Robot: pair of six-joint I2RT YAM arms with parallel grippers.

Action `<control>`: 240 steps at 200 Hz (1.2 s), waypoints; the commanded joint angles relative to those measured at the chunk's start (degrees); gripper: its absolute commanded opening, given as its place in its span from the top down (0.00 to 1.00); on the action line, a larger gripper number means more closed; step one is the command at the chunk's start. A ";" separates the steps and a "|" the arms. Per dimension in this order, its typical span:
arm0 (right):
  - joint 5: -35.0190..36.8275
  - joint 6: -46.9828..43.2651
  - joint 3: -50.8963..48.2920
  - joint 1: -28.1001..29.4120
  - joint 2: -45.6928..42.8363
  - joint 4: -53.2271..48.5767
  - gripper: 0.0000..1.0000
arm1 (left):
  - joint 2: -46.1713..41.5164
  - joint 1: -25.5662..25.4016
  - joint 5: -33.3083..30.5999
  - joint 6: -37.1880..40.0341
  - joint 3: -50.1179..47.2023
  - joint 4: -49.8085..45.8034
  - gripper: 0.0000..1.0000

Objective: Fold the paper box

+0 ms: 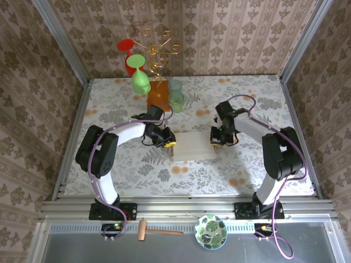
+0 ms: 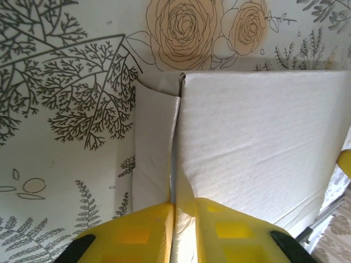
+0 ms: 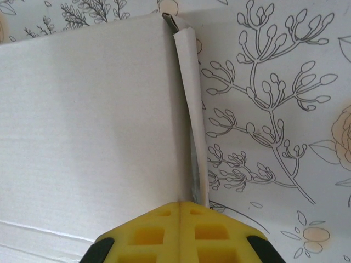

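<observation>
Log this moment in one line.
left gripper: pinching left end of paper box | right gripper: shut at right end flap

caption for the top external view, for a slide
A paper box sits on a floral table, left gripper at its left end, right gripper at its right end

There is one paper box (image 1: 194, 146). The grippers number two: one left gripper (image 1: 166, 138) and one right gripper (image 1: 215, 139). Stemmed glasses also number two (one red glass (image 1: 130, 63), one green glass (image 1: 140, 82)), and so do pale green cups, a far cup (image 1: 175, 85) and a near cup (image 1: 176, 101). Singles: one gold wire stand (image 1: 156, 49), one orange block (image 1: 158, 98), one wooden mallet (image 1: 156, 232), one patterned bowl (image 1: 211, 231).
</observation>
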 commanded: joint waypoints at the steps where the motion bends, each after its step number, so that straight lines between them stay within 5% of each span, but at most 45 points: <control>1: 1.96 -1.71 2.44 0.15 -0.16 -3.35 0.94 | 2.34 -1.01 -7.87 3.57 -2.18 -9.23 0.84; 56: -0.85 -2.66 6.35 -0.46 -3.43 -5.97 0.74 | 1.87 -1.19 -8.25 3.90 -0.67 -10.06 0.87; 122: -7.24 -5.78 -3.07 -5.37 -4.23 0.47 0.50 | 1.55 -1.45 -8.42 4.32 1.20 -10.96 0.89; 173: -10.77 -4.82 -6.12 -5.17 0.02 4.84 0.50 | 2.04 -1.63 -8.18 4.57 2.31 -11.57 0.88; 240: -10.07 -3.36 -7.56 -5.21 1.62 6.18 0.63 | -0.49 -1.63 -8.25 4.14 2.33 -10.59 0.83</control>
